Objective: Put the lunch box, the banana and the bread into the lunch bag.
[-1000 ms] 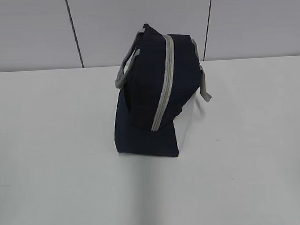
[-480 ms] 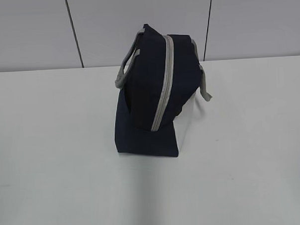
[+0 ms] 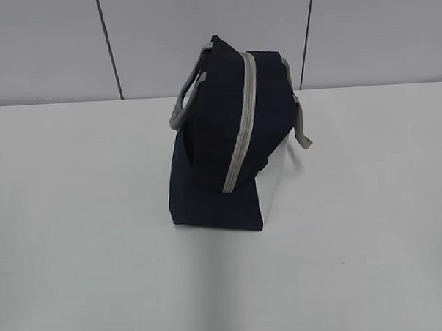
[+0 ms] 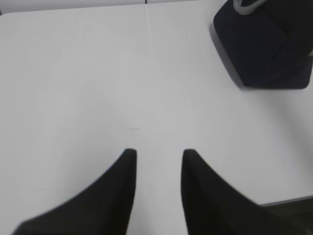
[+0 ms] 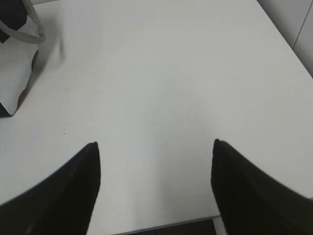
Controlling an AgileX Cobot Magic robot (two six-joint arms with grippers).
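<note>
The dark navy lunch bag (image 3: 220, 136) stands on the white table (image 3: 84, 215), its grey zipper (image 3: 241, 120) shut along the side facing me. It also shows at the top right of the left wrist view (image 4: 264, 44), and its white side panel at the left edge of the right wrist view (image 5: 12, 73). My left gripper (image 4: 159, 152) is partly shut and empty over bare table, left of the bag. My right gripper (image 5: 155, 143) is wide open and empty over bare table, right of the bag. The lunch box, banana and bread are out of view. Neither gripper shows in the exterior view.
Grey handles hang off the bag's left (image 3: 183, 101) and right (image 3: 301, 125) sides. A pale panelled wall (image 3: 200, 34) rises behind the table. The table's near edge (image 5: 171, 223) lies just under my right gripper.
The bag has not moved. Its white side panel at the lower right looks the same against the table as before.
</note>
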